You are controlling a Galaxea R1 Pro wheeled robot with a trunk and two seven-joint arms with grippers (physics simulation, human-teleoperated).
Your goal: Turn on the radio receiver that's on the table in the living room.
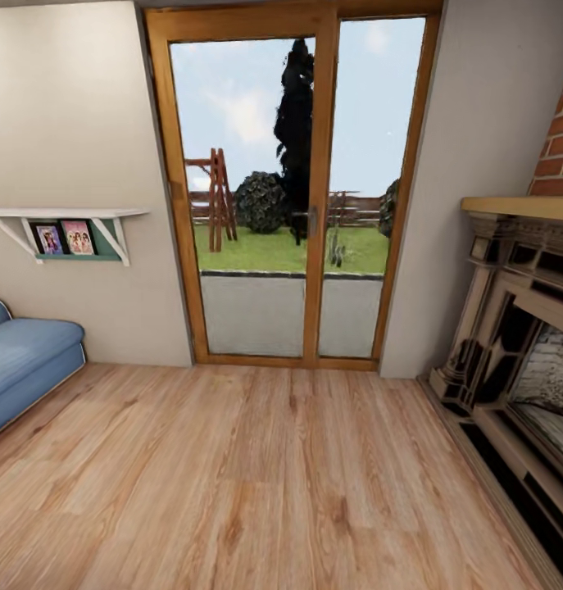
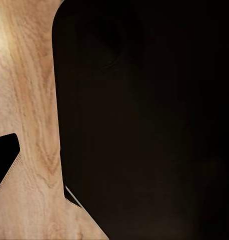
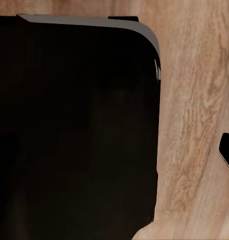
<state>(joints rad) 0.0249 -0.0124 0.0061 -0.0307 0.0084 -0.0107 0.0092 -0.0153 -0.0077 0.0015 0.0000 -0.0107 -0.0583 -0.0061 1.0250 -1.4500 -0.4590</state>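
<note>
No radio or counter in sight: glass door (image 1: 288,197) ahead, blue sofa (image 1: 23,360) leftward, fireplace (image 1: 519,328) rightward. Bearing from either gripper unknowable; gripper states impossible to tell.

No words, numbers, brands or signs can be read anywhere. The two small framed pictures (image 1: 65,238) on the wall shelf (image 1: 64,215) show colourful figures, too small to tell whether any lettering is on them.
</note>
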